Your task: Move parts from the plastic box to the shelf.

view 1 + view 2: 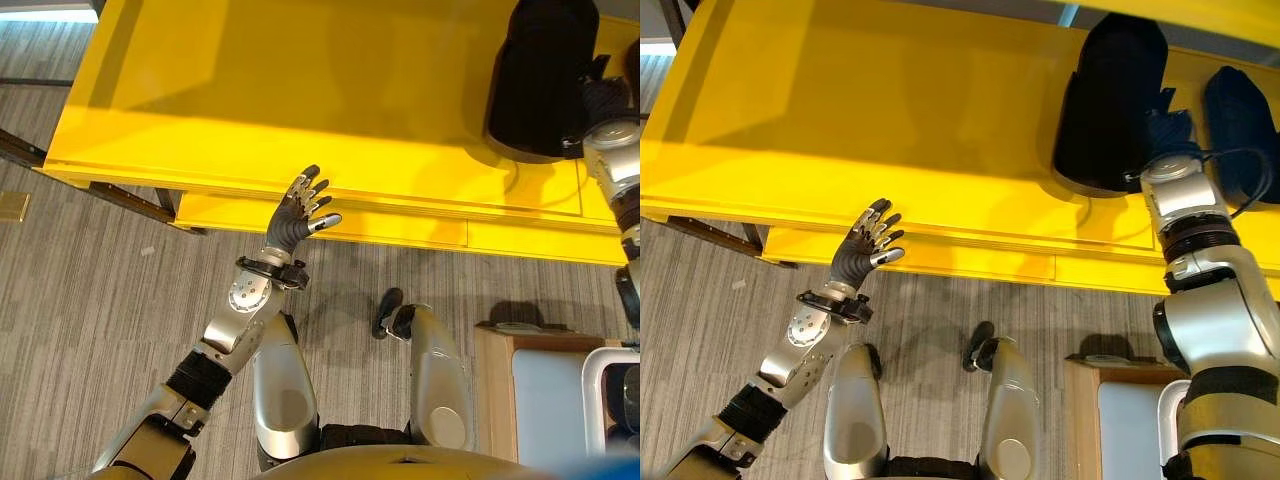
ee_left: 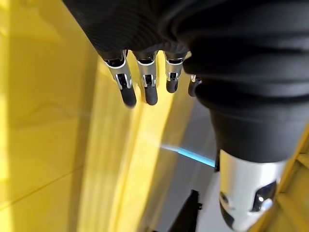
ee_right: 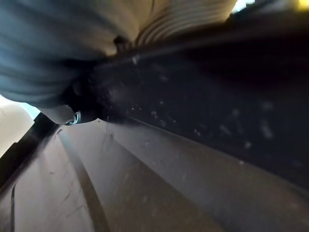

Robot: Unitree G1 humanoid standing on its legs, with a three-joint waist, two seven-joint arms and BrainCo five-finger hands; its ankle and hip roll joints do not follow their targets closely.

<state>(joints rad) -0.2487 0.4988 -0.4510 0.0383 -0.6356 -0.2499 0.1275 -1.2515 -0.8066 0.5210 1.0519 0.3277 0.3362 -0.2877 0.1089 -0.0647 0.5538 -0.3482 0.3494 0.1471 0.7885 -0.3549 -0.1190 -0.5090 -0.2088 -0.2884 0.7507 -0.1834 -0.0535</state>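
Note:
A large black part (image 1: 1108, 95) lies on the yellow shelf (image 1: 890, 110) at the right. A second black part (image 1: 1242, 120) lies further right. My right hand (image 1: 1164, 136) is pressed against the first part's right side, its dark cover showing and its fingers hidden. The right wrist view has the black part's surface (image 3: 203, 101) very close up. My left hand (image 1: 300, 213) hovers at the shelf's front edge, open and holding nothing; its straight fingers (image 2: 126, 88) point along the yellow surface.
A white plastic box (image 1: 604, 395) sits on a low wooden stand (image 1: 494, 390) on the floor at my lower right. The shelf's left and middle are bare yellow. Grey striped carpet (image 1: 90, 290) lies below the shelf.

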